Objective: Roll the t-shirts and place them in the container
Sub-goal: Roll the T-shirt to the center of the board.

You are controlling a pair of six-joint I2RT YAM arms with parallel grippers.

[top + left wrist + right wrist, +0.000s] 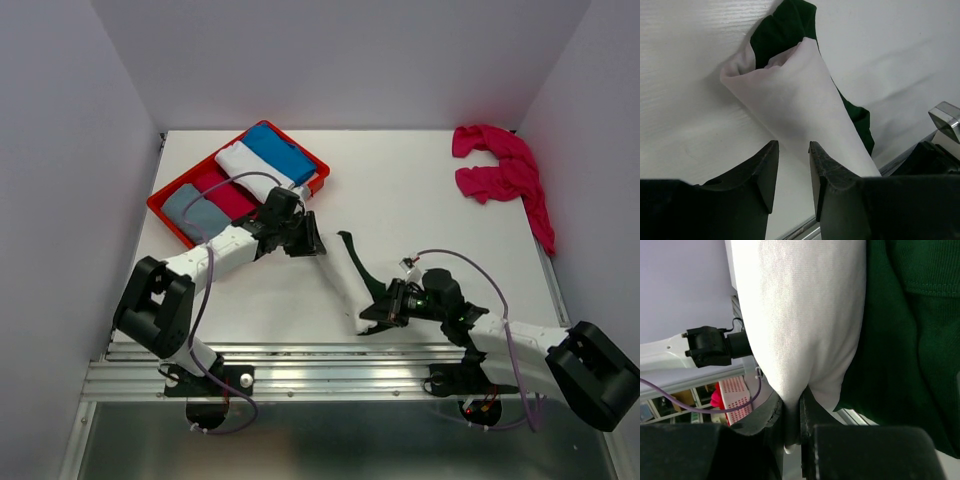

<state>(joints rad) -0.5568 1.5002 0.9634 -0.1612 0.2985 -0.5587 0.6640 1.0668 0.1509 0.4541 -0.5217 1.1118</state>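
Blunt black fingers (765, 175) of the left hand (792, 147) fill the bottom of its wrist view. They stand slightly spread, with nothing visibly caught between them. The hand sits just beside the far end of the cream-white t-shirt (800, 100), probably lined up to take that end.

Behind the left arm, at the far left corner of the counter (420, 200), the red tray (165, 210) holds rolled cloths (270, 150) in blue, white, pink and grey. It looks like the place where finished work goes.

The cream-white t-shirt is mid-counter as a loose, tapering fold, its near end held up. Its long axis runs from the middle toward the near edge, slanting a little right as it comes. The dark green sleeve cloth spills out at the far end, pointing at the left hand.

At the near end, the right hand (792, 412) is pressed together on a fold of the white cloth. That pinch most likely keeps the fold from opening, so a hand at each end could lift it as one bundle.

Well apart, at the far right corner, the magenta t-shirts (500, 170) lie in a loose, unrolled heap.
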